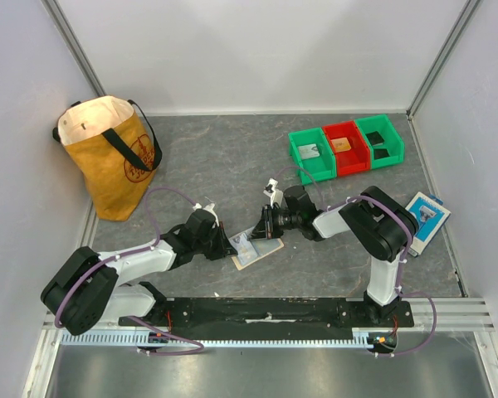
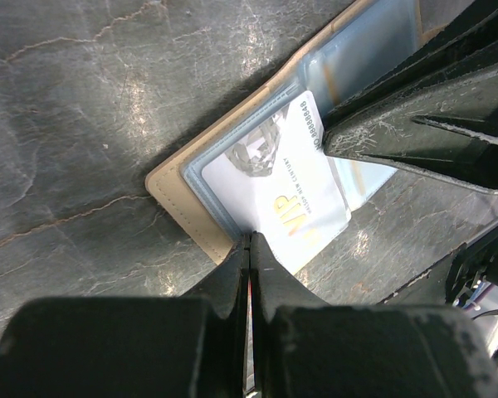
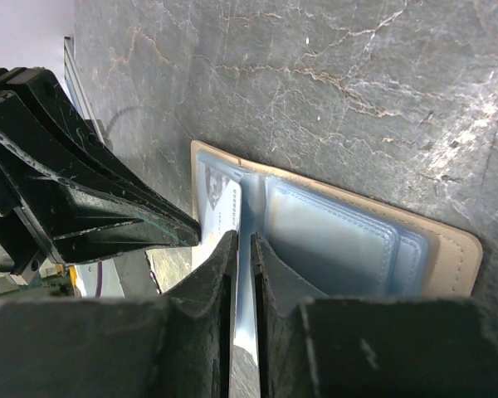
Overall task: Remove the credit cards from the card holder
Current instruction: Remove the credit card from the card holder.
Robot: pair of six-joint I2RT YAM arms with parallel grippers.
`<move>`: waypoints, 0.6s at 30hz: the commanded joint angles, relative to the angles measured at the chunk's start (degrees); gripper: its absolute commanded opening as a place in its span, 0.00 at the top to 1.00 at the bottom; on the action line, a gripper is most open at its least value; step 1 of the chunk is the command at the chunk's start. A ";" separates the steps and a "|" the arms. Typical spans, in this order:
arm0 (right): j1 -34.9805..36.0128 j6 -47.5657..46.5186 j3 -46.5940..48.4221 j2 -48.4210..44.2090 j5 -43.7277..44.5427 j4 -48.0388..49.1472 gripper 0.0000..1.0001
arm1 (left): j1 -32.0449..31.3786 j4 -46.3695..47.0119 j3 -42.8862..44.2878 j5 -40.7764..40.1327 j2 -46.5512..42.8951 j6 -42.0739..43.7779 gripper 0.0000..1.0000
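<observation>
Judging the risk, we see the card holder [image 2: 178, 195] lying open on the table [image 1: 232, 157], near the middle of its near edge, with a white card [image 2: 274, 191] partly out of its sleeve. Our left tool [image 2: 249, 245] is closed tight, tips at the holder's border; our right tool [image 3: 242, 245] pinches the card's edge. If the left tips slip, the holder may drag along, and so thin a pinch could lose the card.
</observation>
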 commanded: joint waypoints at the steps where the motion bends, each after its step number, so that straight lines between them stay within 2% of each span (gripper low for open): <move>1: -0.06 -0.77 0.03 0.59 -1.25 0.82 0.84 | 0.36 -1.68 -1.21 -0.97 -0.29 -0.14 0.98; 5: -0.06 -0.50 0.12 0.76 -2.22 1.43 0.91 | 0.45 -1.59 -1.21 -0.97 -0.29 -0.14 0.98; 16: -0.06 0.55 0.30 1.47 -3.45 2.67 0.90 | 0.53 -1.42 -1.30 -0.71 -0.21 -0.14 0.98; 18: -0.06 0.46 0.30 1.47 -3.45 2.58 0.96 | 0.53 -1.42 -1.30 -0.71 -0.38 -0.14 0.98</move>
